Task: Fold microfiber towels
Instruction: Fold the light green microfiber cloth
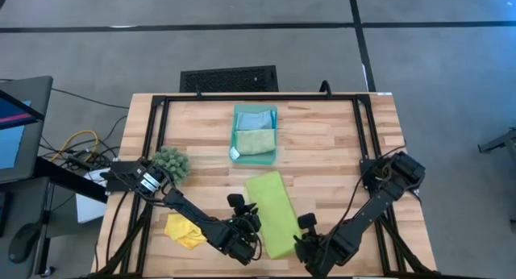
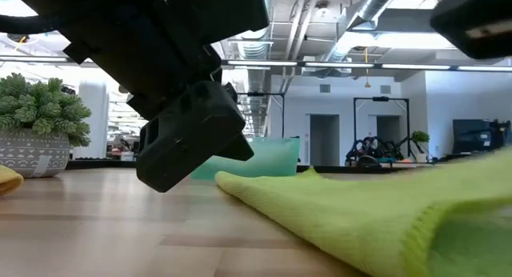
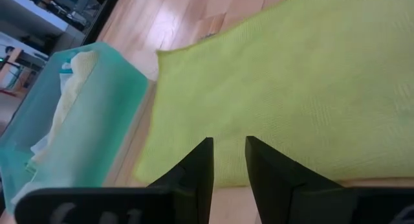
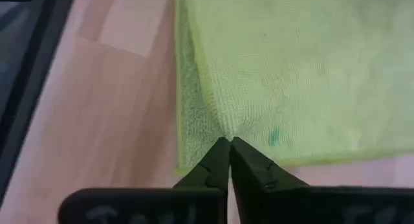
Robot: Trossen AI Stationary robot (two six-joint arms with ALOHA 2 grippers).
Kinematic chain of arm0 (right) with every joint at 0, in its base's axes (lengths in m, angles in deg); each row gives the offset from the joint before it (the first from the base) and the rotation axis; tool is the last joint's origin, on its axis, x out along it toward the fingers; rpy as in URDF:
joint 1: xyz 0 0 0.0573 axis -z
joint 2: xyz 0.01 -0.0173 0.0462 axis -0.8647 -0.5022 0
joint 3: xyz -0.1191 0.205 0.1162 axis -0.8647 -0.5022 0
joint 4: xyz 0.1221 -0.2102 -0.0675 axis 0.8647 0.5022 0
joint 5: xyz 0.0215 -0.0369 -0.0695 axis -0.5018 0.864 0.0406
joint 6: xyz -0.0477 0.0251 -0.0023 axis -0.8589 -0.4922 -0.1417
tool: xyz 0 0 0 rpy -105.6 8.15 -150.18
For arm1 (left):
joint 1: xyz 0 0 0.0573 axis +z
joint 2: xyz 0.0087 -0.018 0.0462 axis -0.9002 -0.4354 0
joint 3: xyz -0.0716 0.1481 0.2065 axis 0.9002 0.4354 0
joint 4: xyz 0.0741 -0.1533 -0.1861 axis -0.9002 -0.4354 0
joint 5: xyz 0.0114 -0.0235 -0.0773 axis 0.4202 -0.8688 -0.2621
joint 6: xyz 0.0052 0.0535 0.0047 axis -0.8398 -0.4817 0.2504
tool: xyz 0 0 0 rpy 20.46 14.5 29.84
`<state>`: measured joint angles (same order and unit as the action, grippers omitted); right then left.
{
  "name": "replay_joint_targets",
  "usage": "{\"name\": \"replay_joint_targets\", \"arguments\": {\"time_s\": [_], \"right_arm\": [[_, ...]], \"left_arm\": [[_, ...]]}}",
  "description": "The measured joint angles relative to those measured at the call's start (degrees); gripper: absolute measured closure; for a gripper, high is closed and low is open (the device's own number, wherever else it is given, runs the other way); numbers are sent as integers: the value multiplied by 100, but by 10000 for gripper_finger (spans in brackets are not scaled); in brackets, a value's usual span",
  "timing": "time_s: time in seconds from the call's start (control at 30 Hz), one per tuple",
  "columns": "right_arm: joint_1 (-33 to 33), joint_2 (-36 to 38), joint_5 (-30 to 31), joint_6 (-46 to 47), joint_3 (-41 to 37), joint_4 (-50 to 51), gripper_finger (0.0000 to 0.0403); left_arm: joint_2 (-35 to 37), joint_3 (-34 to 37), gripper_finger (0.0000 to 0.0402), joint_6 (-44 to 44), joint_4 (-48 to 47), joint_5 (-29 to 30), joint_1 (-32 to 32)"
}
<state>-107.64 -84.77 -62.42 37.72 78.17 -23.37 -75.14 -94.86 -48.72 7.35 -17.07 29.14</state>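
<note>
A lime green towel [image 1: 272, 212] lies as a long strip on the wooden table, toward the near edge. It also fills the low view's right [image 2: 360, 217]. My right gripper [image 4: 228, 140] is shut on it near a near corner, at the towel's right side [image 1: 309, 240]. My left gripper [image 3: 229, 143] stands at the towel's left side [image 1: 246, 231]. Its fingers are narrowly open over the cloth's edge. A yellow towel [image 1: 184, 231] lies crumpled at the near left. A light blue towel [image 1: 255, 118] and a pale sage one [image 1: 255, 140] lie in the teal tray [image 1: 276, 134]. My right gripper pinches the lime towel a little in from its corner [image 4: 223, 128], between the tips of its two fingers, coming steeply from above. The cloth puckers up toward the fingertips while the rest lies flat on the table. One layer or several, I cannot tell. My left gripper: I cannot tell whether its fingers [image 3: 197, 166] touch the towel's edge.
A potted spiky green plant [image 1: 171, 162] stands at the left, behind my left arm. The teal tray [image 2: 268, 158] sits at the table's far middle. A black frame [image 1: 258, 97] runs round the table top. Bare wood lies right of the tray.
</note>
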Motion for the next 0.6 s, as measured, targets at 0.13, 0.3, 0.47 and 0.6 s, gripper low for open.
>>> {"name": "replay_joint_targets", "arguments": {"time_s": [0.13,0.3,0.47,0.6], "right_arm": [[-10,0,-151,0,-183,-204,364],[-2,0,-199,103,-355,-535,365],[19,0,-498,80,-580,-1007,352],[67,65,-702,-127,-594,-806,329]], "left_arm": [[2,0,319,13,0,-20,0],[11,0,319,11,-1,-22,0],[38,0,319,20,-36,-31,-21],[99,0,319,14,-59,-103,-103]]}}
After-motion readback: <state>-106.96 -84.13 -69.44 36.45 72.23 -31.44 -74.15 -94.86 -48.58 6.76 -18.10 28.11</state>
